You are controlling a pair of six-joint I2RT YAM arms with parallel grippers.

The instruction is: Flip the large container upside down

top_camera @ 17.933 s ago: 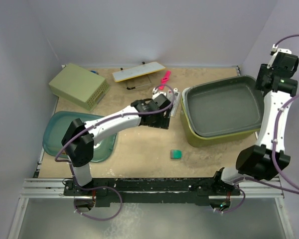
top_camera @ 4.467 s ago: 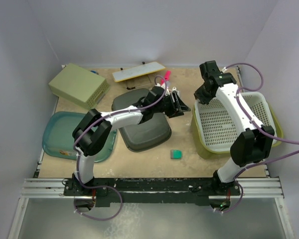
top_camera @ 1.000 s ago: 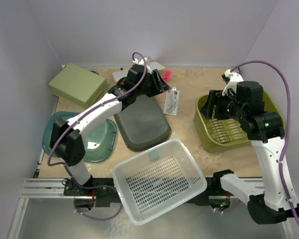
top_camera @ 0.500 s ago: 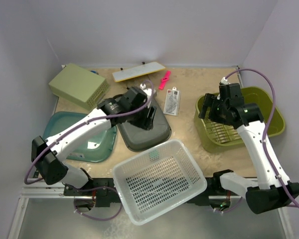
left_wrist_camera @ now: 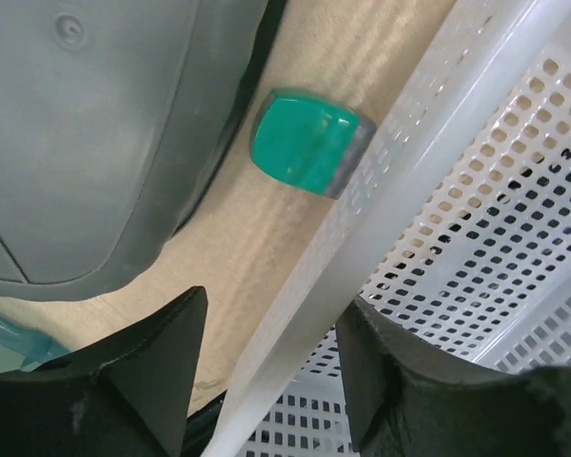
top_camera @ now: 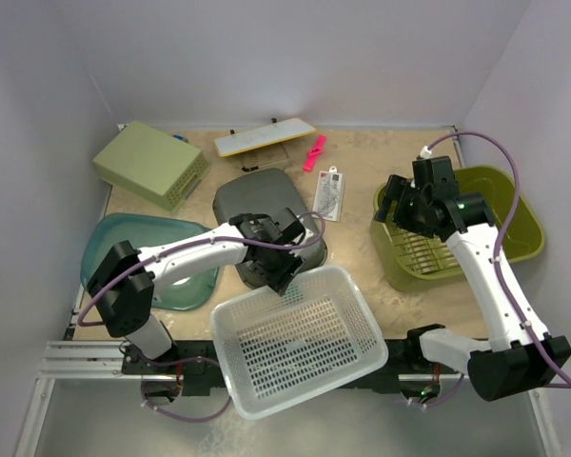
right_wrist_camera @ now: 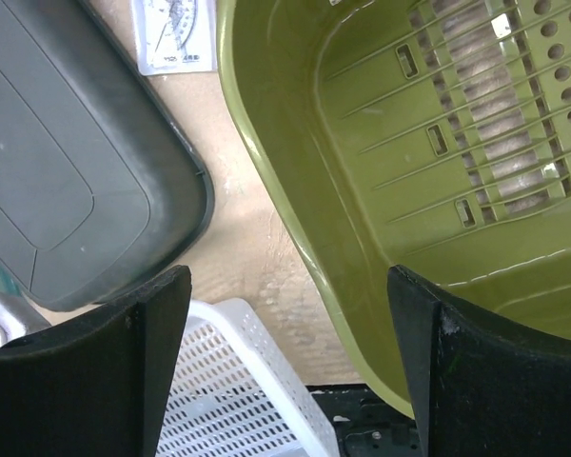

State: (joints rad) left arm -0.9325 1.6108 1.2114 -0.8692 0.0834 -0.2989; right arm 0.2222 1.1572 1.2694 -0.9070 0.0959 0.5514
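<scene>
The large container (top_camera: 462, 228) is an olive-green tub standing open side up at the right, its slotted base showing inside. My right gripper (top_camera: 400, 203) hovers over its left rim. In the right wrist view the gripper (right_wrist_camera: 287, 276) is wide open, and the tub's rim (right_wrist_camera: 295, 238) runs between the fingers without touching them. My left gripper (top_camera: 284, 273) is at the far rim of a white perforated basket (top_camera: 300, 343). In the left wrist view it (left_wrist_camera: 271, 305) is open and straddles that rim (left_wrist_camera: 305, 295).
A dark grey tub (top_camera: 265, 214) lies upside down mid-table, with a small green block (left_wrist_camera: 305, 141) beside it. A teal lid (top_camera: 147, 249) lies at the left and an olive box (top_camera: 150, 164) at the back left. A yellow board (top_camera: 265, 136), pink clip (top_camera: 314, 152) and card (top_camera: 330, 195) lie at the back.
My left arm has swung from over the middle of the table to the white basket's far rim, and the basket has shifted slightly left. My right gripper has moved onto the tub's left rim.
</scene>
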